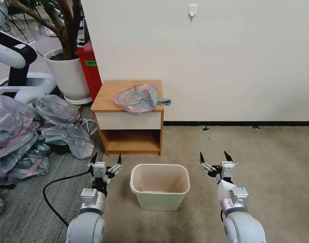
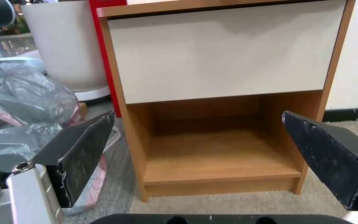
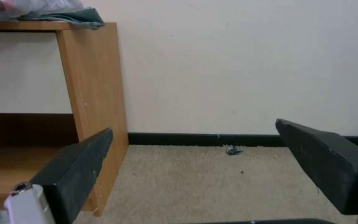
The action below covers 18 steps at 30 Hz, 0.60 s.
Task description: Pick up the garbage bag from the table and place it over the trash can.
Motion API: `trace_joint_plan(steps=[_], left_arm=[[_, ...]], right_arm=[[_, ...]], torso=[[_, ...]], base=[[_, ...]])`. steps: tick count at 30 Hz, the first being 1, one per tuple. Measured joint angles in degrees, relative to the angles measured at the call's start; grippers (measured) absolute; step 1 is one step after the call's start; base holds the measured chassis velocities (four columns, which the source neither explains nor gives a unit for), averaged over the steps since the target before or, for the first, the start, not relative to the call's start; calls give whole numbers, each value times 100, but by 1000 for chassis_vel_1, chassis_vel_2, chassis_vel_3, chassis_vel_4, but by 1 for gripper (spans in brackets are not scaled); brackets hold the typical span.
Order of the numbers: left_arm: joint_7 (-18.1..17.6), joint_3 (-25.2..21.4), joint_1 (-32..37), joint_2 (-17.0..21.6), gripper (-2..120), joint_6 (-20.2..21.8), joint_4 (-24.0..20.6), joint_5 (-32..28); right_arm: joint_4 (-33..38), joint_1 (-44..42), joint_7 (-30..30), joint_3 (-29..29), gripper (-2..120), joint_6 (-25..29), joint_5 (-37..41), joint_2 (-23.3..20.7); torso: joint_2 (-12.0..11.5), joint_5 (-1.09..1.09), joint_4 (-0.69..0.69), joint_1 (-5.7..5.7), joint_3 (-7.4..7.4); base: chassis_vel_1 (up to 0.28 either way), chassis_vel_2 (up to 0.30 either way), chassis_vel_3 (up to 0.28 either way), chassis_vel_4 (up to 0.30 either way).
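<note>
From my head camera, the thin, crinkly grey plastic garbage bag with a pink band at its rim (image 1: 138, 98) lies crumpled on top of the small light-brown wooden table with a white drawer front (image 1: 129, 120), just above the middle of the frame; a grey corner of it hangs past the table's right edge. Below the table, in the lower centre, the cream-white rectangular plastic trash can (image 1: 160, 186) stands on the beige carpet (image 1: 262, 162), open and apart from the table. My left gripper (image 1: 106, 159) hovers at the can's left, fingers spread wide and holding nothing. My right gripper (image 1: 214, 157) hovers at the can's right, likewise spread and bare. At the left edge lies a heap of similar grey-and-pink bags (image 1: 29, 135); in the upper left stand a white pot with a plant (image 1: 68, 72) and a tall red bin with a green label (image 1: 90, 67).

From my left wrist, the table (image 2: 224, 56) fills the centre, with the drawer front above and the shelf gap below. My left gripper (image 2: 197, 144) frames it, its black fingers (image 2: 85, 149) well apart. The heaped bags (image 2: 21, 102) sit at the left edge.

From my right wrist, the table's side panel (image 3: 94, 84) stands at left, with the bag's grey corner (image 3: 73, 17) draped on its top edge in the upper left. My right gripper (image 3: 193, 147) is released, its fingers (image 3: 328, 161) apart over carpet (image 3: 195, 183) and a white wall (image 3: 245, 68).
</note>
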Motion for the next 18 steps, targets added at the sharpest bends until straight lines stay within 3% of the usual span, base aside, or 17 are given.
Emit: trace_joint_plan(steps=[18], left_arm=[[0, 0, 0, 0, 100, 0, 0, 0]], right_arm=[[0, 0, 0, 0, 100, 0, 0, 0]], torso=[[0, 0, 0, 0, 0]], base=[[0, 0, 0, 0]])
